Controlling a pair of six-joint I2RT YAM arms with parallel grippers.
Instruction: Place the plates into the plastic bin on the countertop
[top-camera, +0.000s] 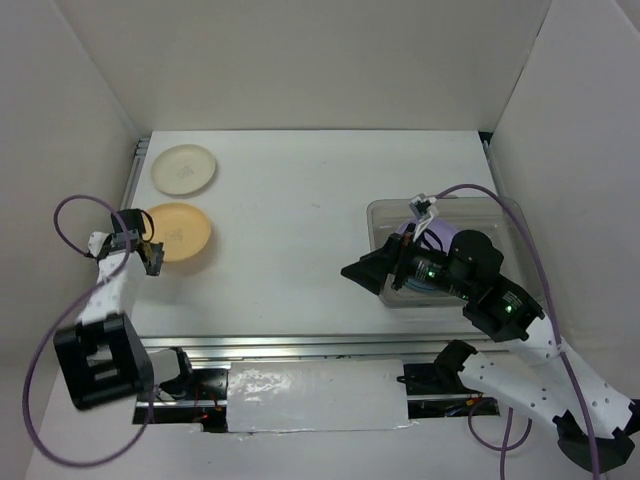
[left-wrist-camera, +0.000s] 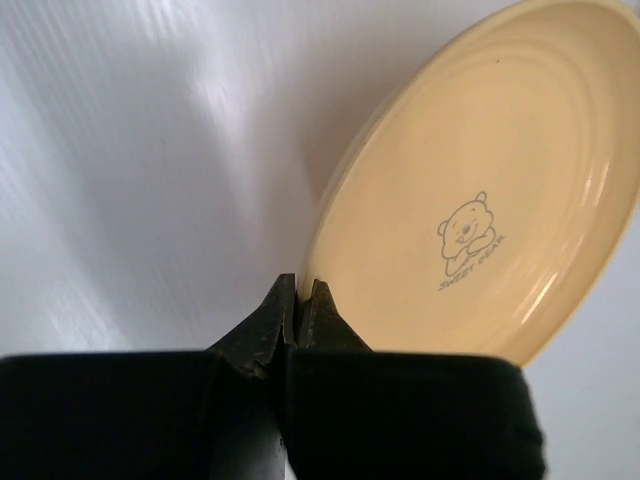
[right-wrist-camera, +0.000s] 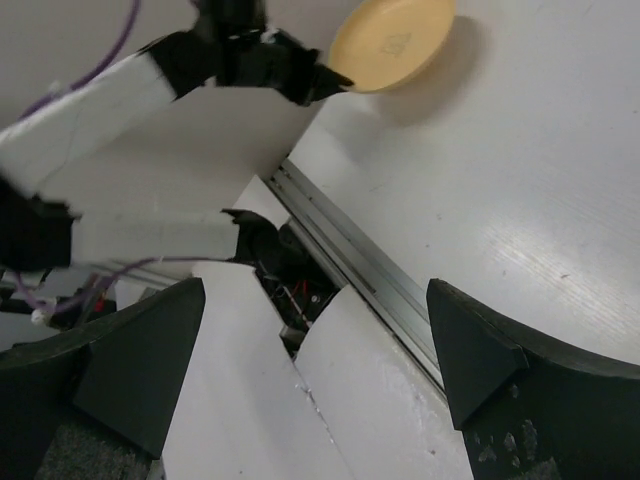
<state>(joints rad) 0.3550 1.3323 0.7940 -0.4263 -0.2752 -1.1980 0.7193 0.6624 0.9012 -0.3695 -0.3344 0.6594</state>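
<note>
An orange-yellow plate (top-camera: 182, 230) with a bear drawing (left-wrist-camera: 480, 190) is held up over the left of the white countertop (top-camera: 300, 230). My left gripper (top-camera: 152, 256) is shut on the plate's near rim (left-wrist-camera: 300, 292), and in the right wrist view this plate (right-wrist-camera: 392, 38) looks tilted up. A cream plate (top-camera: 183, 168) sits behind it. The clear plastic bin (top-camera: 384, 214) stands at the right with a lavender plate (top-camera: 438, 238) inside, partly hidden by my right arm. My right gripper (top-camera: 362, 272) hangs open and empty (right-wrist-camera: 320, 370) just left of the bin.
A metal rail (top-camera: 300, 345) runs along the near edge of the countertop, and another (top-camera: 133, 170) runs down its left side. White walls close in on the left, back and right. A purple cable (top-camera: 60, 225) loops beside the left arm.
</note>
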